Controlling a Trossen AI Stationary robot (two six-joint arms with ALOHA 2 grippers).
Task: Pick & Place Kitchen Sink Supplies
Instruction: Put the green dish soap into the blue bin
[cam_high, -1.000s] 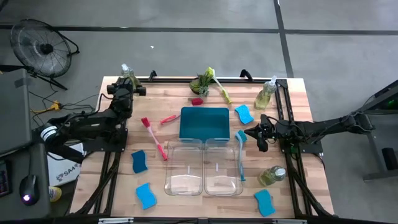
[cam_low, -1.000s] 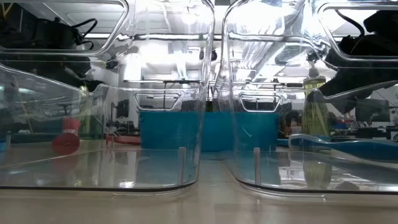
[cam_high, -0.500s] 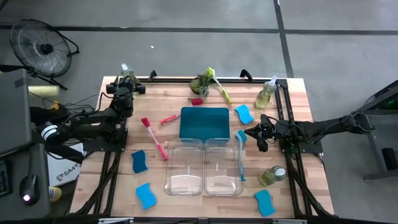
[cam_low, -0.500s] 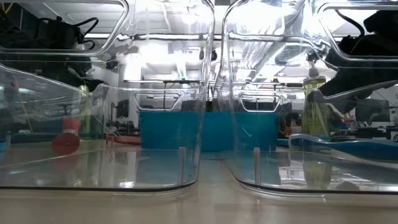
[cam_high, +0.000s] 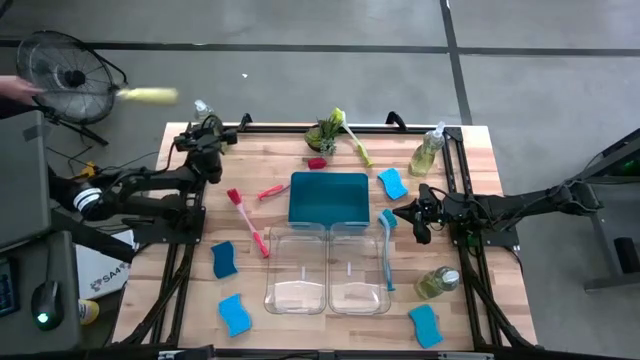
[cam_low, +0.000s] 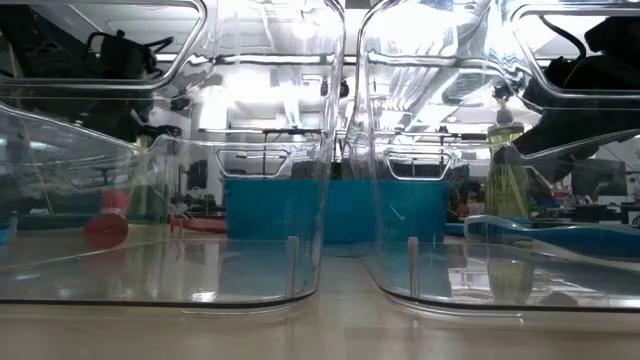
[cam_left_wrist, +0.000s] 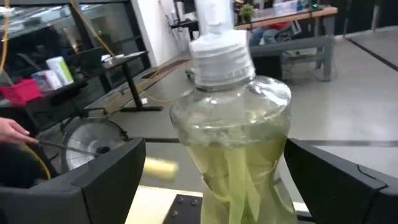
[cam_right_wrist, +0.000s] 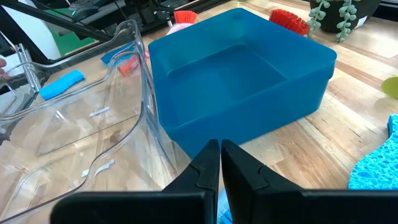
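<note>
A clear pump bottle of yellow-green soap stands upright at the table's far left corner. My left gripper is open and level with it; in the left wrist view the bottle stands between the two fingers with a gap on each side. My right gripper is shut and waits right of the teal tray, beside the blue brush. Red-pink brushes, a yellow-green brush, blue sponges and two more soap bottles lie about the table.
The teal tray sits mid-table, with two clear bins on its near side. A potted plant stands at the far edge. Off the table's far left, a person's hand holds a yellow thing near a fan.
My left gripper has moved toward the table's far edge, closing in on the corner soap bottle. Off the table's left, the person's yellow thing has swung up and toward the right. My right arm has kept still.
</note>
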